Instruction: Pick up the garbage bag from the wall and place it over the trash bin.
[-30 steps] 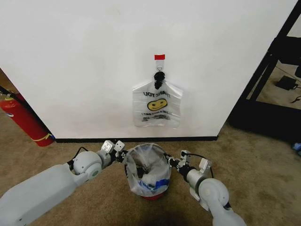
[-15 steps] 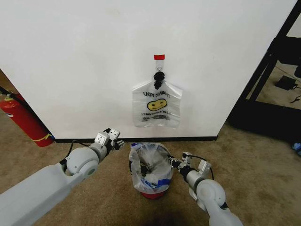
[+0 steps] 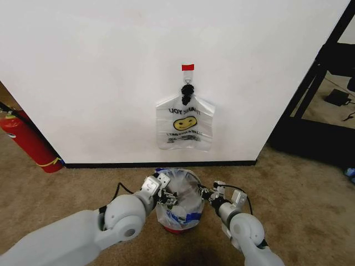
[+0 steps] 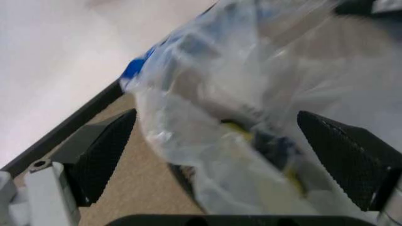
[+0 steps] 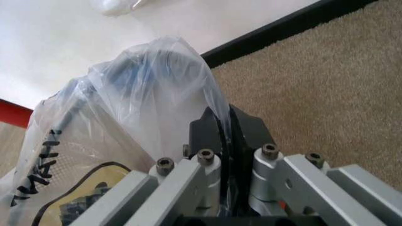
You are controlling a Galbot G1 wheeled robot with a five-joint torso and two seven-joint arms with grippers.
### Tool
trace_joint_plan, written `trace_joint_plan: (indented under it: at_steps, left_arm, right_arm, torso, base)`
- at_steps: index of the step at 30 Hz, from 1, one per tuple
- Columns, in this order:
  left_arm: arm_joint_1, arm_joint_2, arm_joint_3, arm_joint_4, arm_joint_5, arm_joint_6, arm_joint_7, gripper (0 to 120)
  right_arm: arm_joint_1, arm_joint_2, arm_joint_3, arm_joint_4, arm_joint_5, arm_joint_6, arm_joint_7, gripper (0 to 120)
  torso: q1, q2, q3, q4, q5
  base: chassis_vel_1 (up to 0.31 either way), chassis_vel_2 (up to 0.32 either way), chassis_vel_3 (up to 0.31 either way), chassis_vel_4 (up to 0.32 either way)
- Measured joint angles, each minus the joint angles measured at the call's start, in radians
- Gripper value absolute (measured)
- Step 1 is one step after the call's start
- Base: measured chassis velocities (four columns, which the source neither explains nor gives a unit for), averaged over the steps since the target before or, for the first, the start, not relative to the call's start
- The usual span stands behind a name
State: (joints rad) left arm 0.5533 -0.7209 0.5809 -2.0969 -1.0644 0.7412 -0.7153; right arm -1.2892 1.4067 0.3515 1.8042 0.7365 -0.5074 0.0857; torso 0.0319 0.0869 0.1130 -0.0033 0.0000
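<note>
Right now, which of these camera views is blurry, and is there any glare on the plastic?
Left wrist view: the garbage bag is smeared and soft between the open fingers. Right wrist view: sharp, fingers pinching plastic. Head view: clear, mild sheen on the bag.

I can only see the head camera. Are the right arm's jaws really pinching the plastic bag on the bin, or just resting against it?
Observer: Pinching. The right wrist view shows the right gripper with its jaws shut on a fold of the garbage bag.
Operator: And the left arm, is it gripping too?
Observer: No. In the left wrist view the left gripper has its jaws wide open, with the bag's crumpled plastic lying between them, not clamped.
</note>
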Motion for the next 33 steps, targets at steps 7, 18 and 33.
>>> trace_joint_plan:
  at_steps: [7,18,33]
  left_arm:
    - [0.002,0.026,0.028,0.02,0.012,-0.001,0.002,88]
    - [0.014,0.032,0.037,0.017,0.051,-0.004,0.023,46]
    - [0.033,0.035,0.018,0.037,0.08,-0.005,0.046,0]
  right_arm:
    - [0.011,-0.001,-0.003,-0.009,0.0,0.0,0.0,0]
    - [0.015,0.0,-0.007,-0.018,0.003,0.0,0.0,0]
    - [0.015,0.001,-0.006,-0.017,0.005,-0.001,0.0,0]
  torso:
    - [0.0,0.0,0.0,0.0003,-0.0001]
    - [0.0,0.0,0.0,0.0001,-0.0001]
    - [0.0,0.0,0.0,0.0001,0.0]
  base:
    - [0.0,0.0,0.0,0.0]
    - [0.0,0.0,0.0,0.0]
    - [0.0,0.0,0.0,0.0]
